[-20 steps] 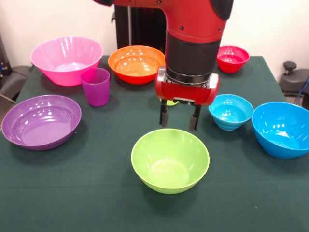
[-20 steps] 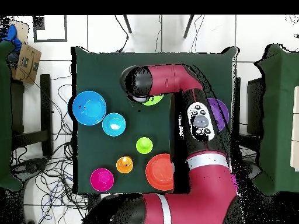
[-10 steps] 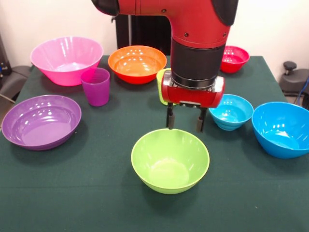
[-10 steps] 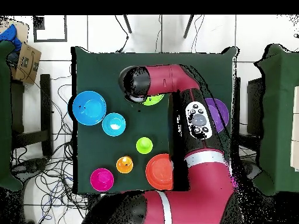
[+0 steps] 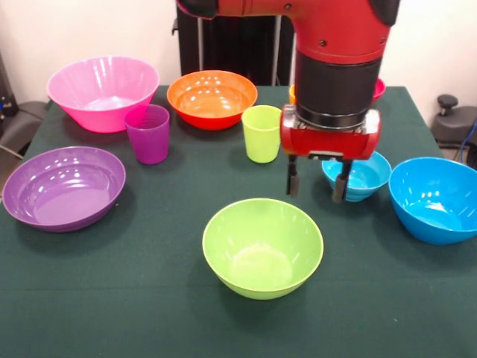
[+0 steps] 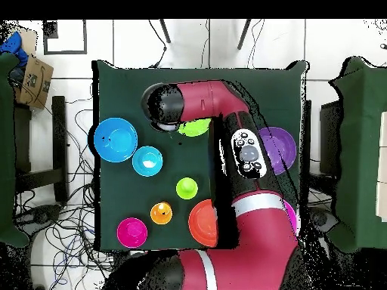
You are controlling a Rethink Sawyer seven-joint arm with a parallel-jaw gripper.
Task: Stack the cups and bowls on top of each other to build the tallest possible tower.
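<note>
My gripper (image 5: 317, 183) hangs open and empty well above the table, between the lime green bowl (image 5: 262, 250) in front and the small light blue bowl (image 5: 358, 173) to its right. The lime green cup (image 5: 262, 133) stands upright left of the wrist. Further left stands the purple cup (image 5: 147, 133). The arm mostly hides the orange cup (image 6: 161, 214) in the front view. From overhead the arm covers my gripper and part of the lime green bowl (image 6: 198, 127).
The big pink bowl (image 5: 103, 91) and the orange bowl (image 5: 212, 97) sit at the back. The shallow purple bowl (image 5: 63, 186) lies at the left, the big blue bowl (image 5: 436, 198) at the right. A sliver of the small red bowl (image 5: 380, 88) shows behind the arm.
My gripper has slid right in the front view, off the lime green bowl's far rim toward the light blue bowl. It stays open. The lime green cup now shows fully.
</note>
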